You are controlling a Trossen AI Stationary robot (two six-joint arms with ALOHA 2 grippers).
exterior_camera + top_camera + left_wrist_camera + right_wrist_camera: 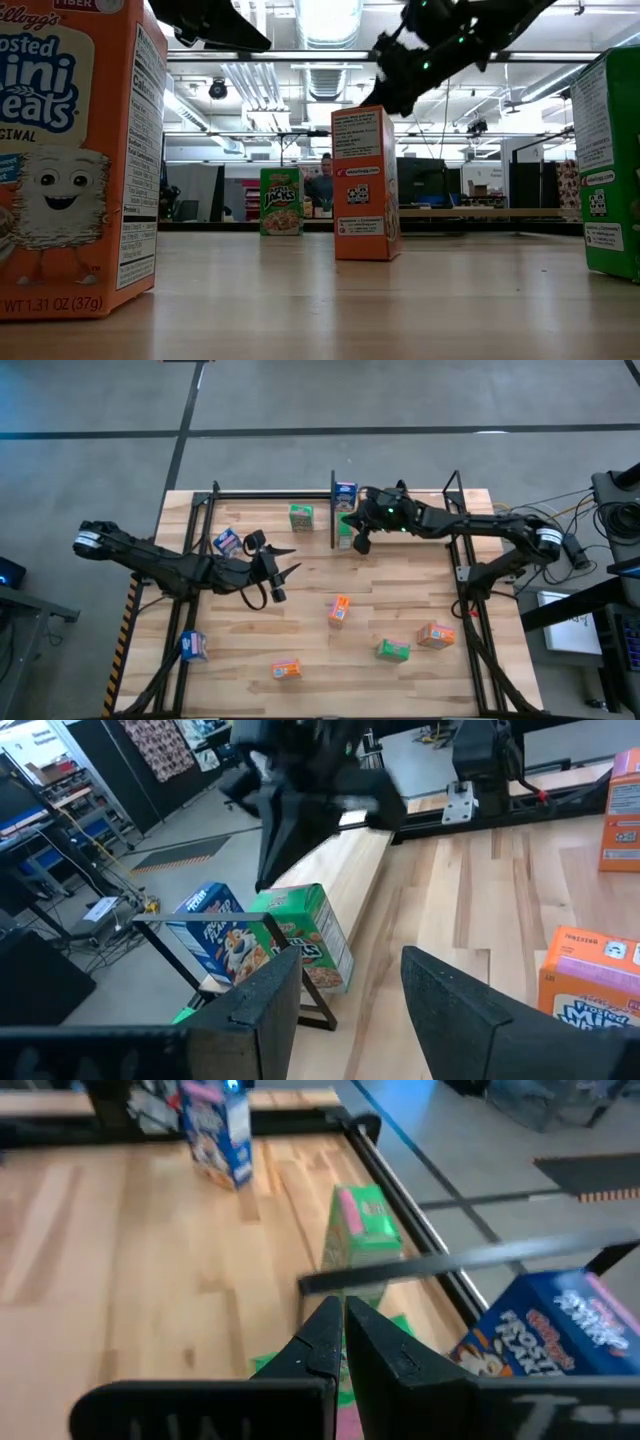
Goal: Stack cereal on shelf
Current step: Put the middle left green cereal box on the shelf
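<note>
The right gripper (pixel 358 540) has its two fingers pressed tight together with nothing between them, and it hangs at the far edge of the big wooden table (pixel 400 600), right by the black upright divider (pixel 334 510) of the narrow light-wood shelf (pixel 250 502), with a small green cardboard cereal box (pixel 362 1230) just past its tips. The left gripper (pixel 280 572) is partly open and holds nothing. The small blue cardboard cereal box (pixel 227 541) stands upright just beside the left gripper, toward the far left corner, so the left arm looks nearer to it.
</note>
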